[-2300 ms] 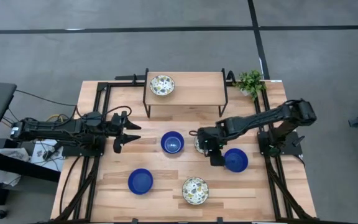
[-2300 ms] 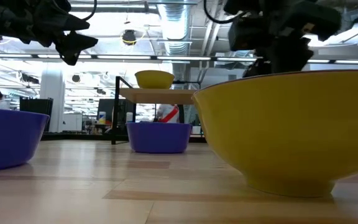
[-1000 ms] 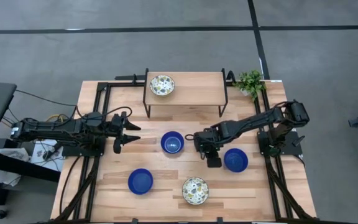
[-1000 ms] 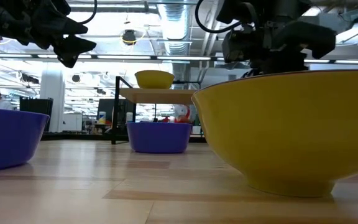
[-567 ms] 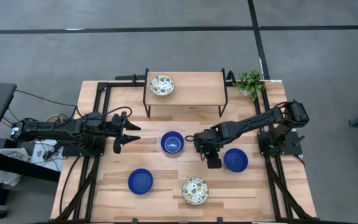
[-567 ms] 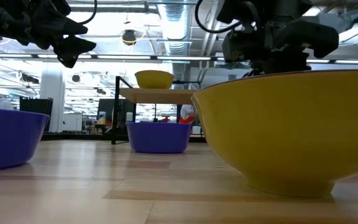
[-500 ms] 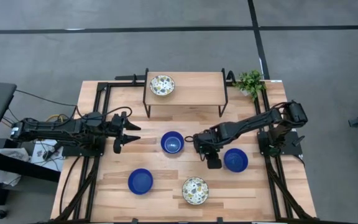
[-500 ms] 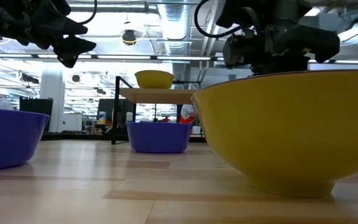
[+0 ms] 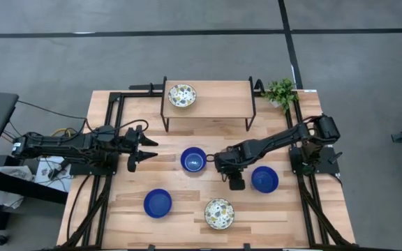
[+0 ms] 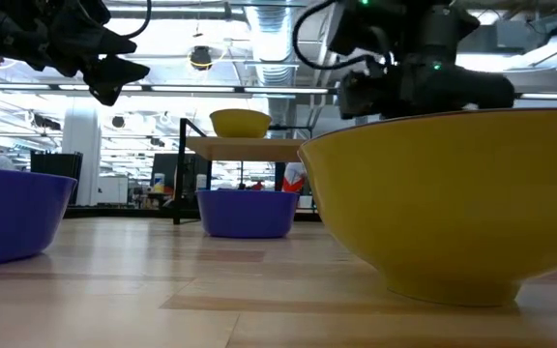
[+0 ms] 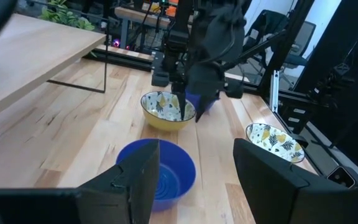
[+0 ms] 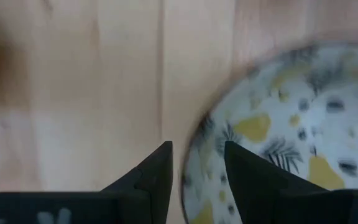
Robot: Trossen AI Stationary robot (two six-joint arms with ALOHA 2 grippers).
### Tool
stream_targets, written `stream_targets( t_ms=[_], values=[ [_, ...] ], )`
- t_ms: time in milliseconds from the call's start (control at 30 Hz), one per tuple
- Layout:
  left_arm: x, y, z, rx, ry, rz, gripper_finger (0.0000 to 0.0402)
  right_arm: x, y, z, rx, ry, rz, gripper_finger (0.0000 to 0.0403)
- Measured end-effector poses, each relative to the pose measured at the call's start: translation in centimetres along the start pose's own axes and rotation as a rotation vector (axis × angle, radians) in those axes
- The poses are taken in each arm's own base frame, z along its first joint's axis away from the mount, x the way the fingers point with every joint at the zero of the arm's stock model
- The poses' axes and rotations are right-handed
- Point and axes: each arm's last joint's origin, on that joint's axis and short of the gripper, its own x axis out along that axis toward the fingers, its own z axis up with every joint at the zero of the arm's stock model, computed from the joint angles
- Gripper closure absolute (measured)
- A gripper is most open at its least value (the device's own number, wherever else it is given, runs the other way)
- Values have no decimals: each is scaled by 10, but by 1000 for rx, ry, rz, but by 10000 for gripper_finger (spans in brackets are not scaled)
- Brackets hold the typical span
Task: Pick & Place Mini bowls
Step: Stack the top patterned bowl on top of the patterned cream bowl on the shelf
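My right gripper (image 9: 224, 166) hangs open over a cream floral mini bowl (image 11: 166, 111) at mid-table, which it mostly hides from above. In its wrist view the gripper (image 12: 197, 154) straddles that bowl's rim (image 12: 194, 140), one finger inside and one outside, without plain contact. My left gripper (image 9: 143, 148) waits open above the table's left part. The other bowls stand on their bases: blue ones (image 9: 193, 160), (image 9: 264, 179), (image 9: 158, 203), a floral one (image 9: 219, 213) near the near edge and a floral one (image 9: 182, 95) on the shelf.
A low wooden shelf on black legs (image 9: 215, 97) stands at the far edge, with a small green plant (image 9: 280, 91) at its right. Black frame rails (image 9: 110, 118) run along both table sides. Bare wood lies between the blue bowl and the left gripper.
My right gripper has lowered a little, over the floral bowl at mid-table, which it now covers in the high view. The left arm and the other bowls have kept still.
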Motion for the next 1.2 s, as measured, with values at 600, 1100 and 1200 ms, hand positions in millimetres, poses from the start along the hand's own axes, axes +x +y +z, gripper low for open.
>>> stream_targets(
  t_ms=[600, 1100, 1200],
  values=[
    [2, 1, -2, -14, 19, 4, 198, -9, -9, 8, 55, -2, -59, 392],
    [3, 1, -2, -29, 21, 5, 198, -39, -9, 30, 53, -53, -54, 401],
    [3, 1, -2, -29, 21, 5, 198, -52, -8, 37, 44, -62, -54, 402]
  ],
)
